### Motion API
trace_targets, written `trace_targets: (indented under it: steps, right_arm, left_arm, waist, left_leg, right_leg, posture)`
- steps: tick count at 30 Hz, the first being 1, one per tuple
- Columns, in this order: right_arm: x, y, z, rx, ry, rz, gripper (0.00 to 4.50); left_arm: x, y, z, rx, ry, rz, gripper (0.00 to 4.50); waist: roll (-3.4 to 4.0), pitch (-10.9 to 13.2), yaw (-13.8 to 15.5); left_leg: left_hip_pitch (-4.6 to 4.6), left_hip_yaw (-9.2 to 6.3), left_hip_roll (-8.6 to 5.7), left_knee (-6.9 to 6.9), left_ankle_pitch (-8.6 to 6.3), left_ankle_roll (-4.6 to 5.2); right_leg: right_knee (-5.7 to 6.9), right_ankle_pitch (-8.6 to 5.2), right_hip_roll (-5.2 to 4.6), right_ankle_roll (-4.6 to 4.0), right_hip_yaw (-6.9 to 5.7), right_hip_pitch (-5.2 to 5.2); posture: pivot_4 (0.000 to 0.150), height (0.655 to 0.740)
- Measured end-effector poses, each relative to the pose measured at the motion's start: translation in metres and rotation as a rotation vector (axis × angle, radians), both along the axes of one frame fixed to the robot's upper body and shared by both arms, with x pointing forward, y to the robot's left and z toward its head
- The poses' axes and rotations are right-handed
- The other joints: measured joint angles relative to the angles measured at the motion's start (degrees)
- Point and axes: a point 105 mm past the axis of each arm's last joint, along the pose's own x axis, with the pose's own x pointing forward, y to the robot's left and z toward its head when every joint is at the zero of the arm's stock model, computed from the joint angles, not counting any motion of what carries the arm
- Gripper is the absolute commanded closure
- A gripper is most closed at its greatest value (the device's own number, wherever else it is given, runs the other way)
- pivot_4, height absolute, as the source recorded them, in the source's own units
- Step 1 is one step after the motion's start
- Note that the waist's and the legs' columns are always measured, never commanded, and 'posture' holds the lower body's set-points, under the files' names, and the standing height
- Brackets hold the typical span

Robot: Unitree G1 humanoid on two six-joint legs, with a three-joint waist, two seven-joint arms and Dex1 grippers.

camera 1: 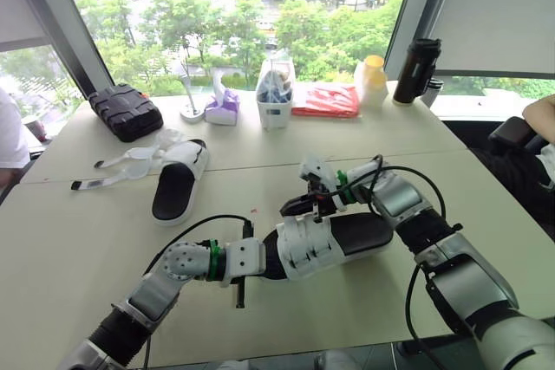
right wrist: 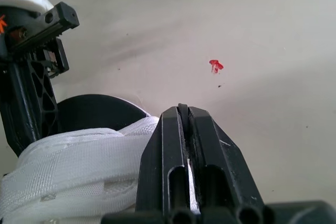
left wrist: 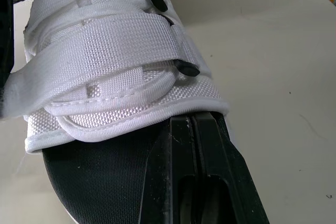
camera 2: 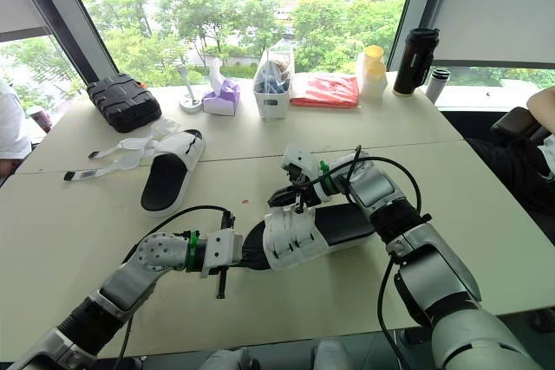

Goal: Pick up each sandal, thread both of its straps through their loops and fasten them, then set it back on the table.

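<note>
Near the table's [camera 1: 87,249] front edge, left gripper [camera 1: 254,259] clamps the sandal [camera 1: 334,244] by one end; right gripper [camera 1: 319,203] pinches its strap [right wrist: 105,140] (second sandal [camera 1: 178,181] lies well apart, bare tabletop between).

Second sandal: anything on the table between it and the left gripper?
Nothing visible. Bare table lies between the left gripper, shut on the held sandal, and the second sandal; its loose straps trail off the other way.
</note>
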Motion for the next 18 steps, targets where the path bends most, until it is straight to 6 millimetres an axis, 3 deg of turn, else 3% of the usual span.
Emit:
trace_targets:
  steps: [5, 11, 15, 18]
  right_arm:
    - [0.018, -0.003, -0.003, -0.062, -0.187, -0.034, 0.63]
    - [0.038, -0.015, 0.001, -0.107, -0.347, -0.102, 0.63]
    - [0.051, -0.034, 0.038, -0.072, -0.505, -0.157, 0.63]
    - [0.045, -0.059, 0.072, -0.087, -0.69, -0.122, 0.63]
  left_arm:
    - [-0.001, 0.0, -0.001, -0.001, 0.004, -0.001, 4.5]
    - [-0.001, 0.0, 0.0, -0.003, 0.001, -0.001, 4.5]
    - [-0.003, 0.0, 0.001, -0.014, -0.004, 0.006, 4.5]
    - [-0.007, 0.002, 0.002, -0.028, 0.001, 0.019, 4.5]
  waist:
    - [0.18, -0.27, -0.01]
    - [0.21, -0.23, -0.03]
    - [0.29, -0.11, 0.03]
    - [0.25, -0.02, 0.0]
  left_leg:
    - [0.02, 0.0, -0.01, -0.13, 0.0, 0.0]
    - [-0.09, 0.0, -0.02, -0.13, 0.0, 0.0]
    - [-0.25, 0.0, -0.02, -0.15, 0.0, 0.0]
    - [-0.32, 0.01, -0.02, -0.3, 0.0, 0.0]
  right_leg:
    - [-0.01, 0.05, 0.0, -0.07, 0.01, -0.04]
    - [0.0, 0.05, 0.01, -0.09, 0.05, -0.05]
    - [0.01, 0.05, 0.01, -0.11, 0.07, -0.12]
    - [-0.01, -0.01, 0.01, -0.17, 0.07, -0.23]
  posture:
    - [0.15, 0.74]
    - [0.15, 0.74]
    - [0.15, 0.74]
    - [0.15, 0.74]
